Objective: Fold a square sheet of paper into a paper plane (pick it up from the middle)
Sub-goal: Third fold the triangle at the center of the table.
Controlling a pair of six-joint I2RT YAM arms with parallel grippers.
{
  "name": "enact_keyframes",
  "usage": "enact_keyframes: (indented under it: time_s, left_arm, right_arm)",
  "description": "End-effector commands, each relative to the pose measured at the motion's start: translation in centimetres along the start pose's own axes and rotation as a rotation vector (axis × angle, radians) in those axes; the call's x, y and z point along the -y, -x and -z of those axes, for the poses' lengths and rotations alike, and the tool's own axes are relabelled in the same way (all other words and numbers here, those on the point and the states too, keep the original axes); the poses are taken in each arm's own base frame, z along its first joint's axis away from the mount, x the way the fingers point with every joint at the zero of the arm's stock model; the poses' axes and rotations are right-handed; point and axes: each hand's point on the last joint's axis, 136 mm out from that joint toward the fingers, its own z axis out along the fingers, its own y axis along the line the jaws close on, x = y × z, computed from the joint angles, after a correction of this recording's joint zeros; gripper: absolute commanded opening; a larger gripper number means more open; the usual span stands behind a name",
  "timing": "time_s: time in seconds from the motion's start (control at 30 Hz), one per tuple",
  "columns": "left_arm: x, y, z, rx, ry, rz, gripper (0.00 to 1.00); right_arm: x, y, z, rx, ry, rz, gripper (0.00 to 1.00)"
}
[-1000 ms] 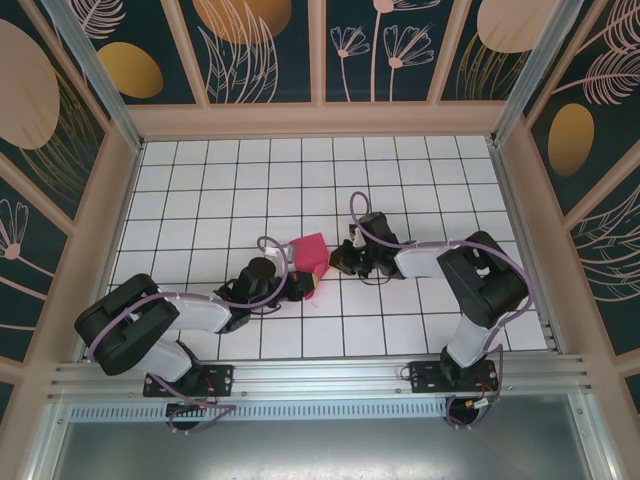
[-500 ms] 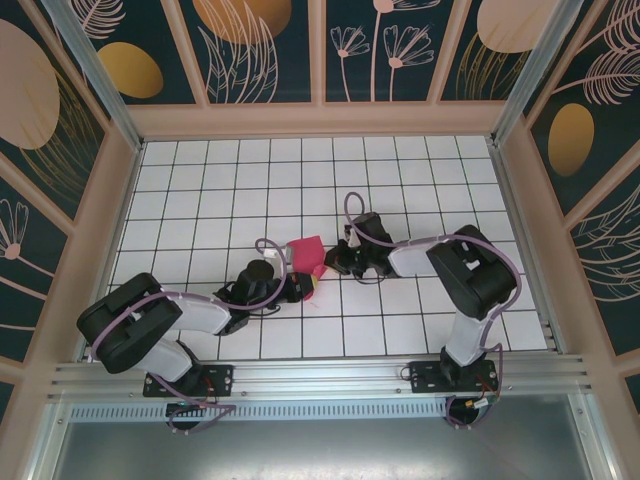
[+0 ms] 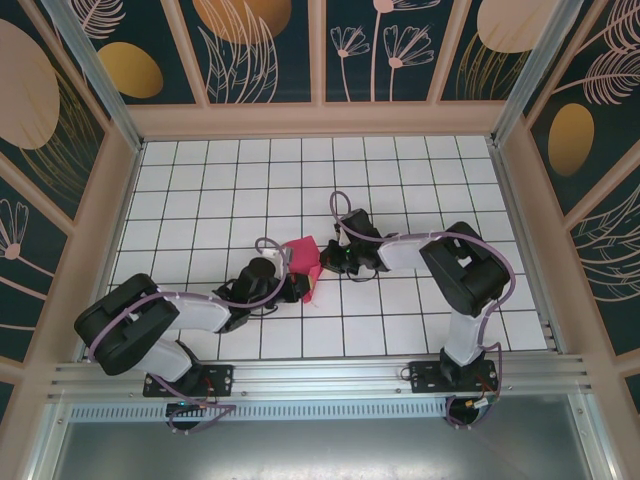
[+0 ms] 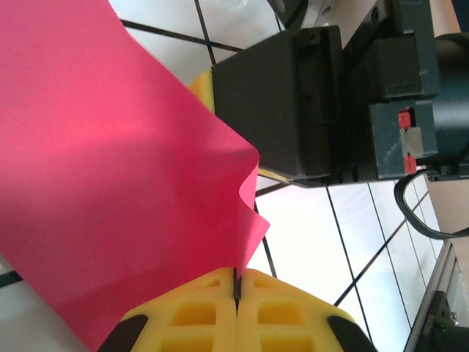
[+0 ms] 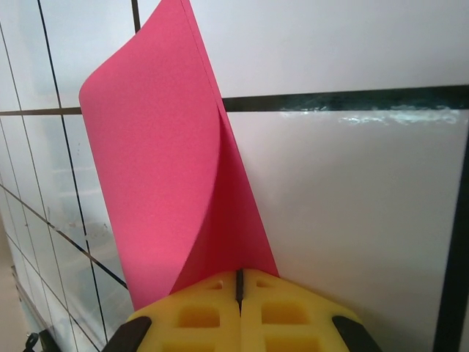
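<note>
Open white-tiled table (image 3: 200, 180) surrounds the curled red-pink square sheet of paper (image 3: 305, 255). The left end effector (image 3: 300, 288) and right end effector (image 3: 327, 262) each clamp its edge.

The square sheet of paper (image 3: 306, 254) sits between left jaws and right jaws.

Both arms stretch low toward the square sheet of paper (image 3: 306, 254), the left arm (image 3: 195, 312) from its near-left side, the right arm (image 3: 425, 250) from its right. The left gripper (image 4: 237, 273) pinches the sheet, yellow pads pressed together. The right gripper (image 5: 239, 274) clamps it likewise.
</note>
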Motion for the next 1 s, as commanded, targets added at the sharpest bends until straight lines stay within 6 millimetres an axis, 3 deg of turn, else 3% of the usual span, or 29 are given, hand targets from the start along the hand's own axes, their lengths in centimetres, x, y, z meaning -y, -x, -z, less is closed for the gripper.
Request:
enact_keyframes:
  time_s: [0.0, 0.43, 0.57, 0.97]
  left_arm:
    - [-0.3, 1.2, 0.1, 0.02, 0.023, -0.032, 0.0]
    - [-1.2, 0.9, -0.3, -0.013, 0.032, -0.048, 0.0]
    - [-2.4, 0.6, -0.1, -0.015, 0.083, -0.058, 0.0]
    - [-4.0, 0.5, 0.1, -0.014, 0.166, -0.108, 0.01]
  right_arm:
    - [5.3, -1.7, -1.0, -0.042, -0.206, -0.014, 0.04]
    - [5.1, -1.5, -1.1, -0.049, -0.216, 0.004, 0.04]
    - [5.0, -1.4, -1.0, -0.053, -0.216, 0.011, 0.04]
    - [3.1, -0.8, -0.9, -0.056, -0.17, 0.034, 0.04]
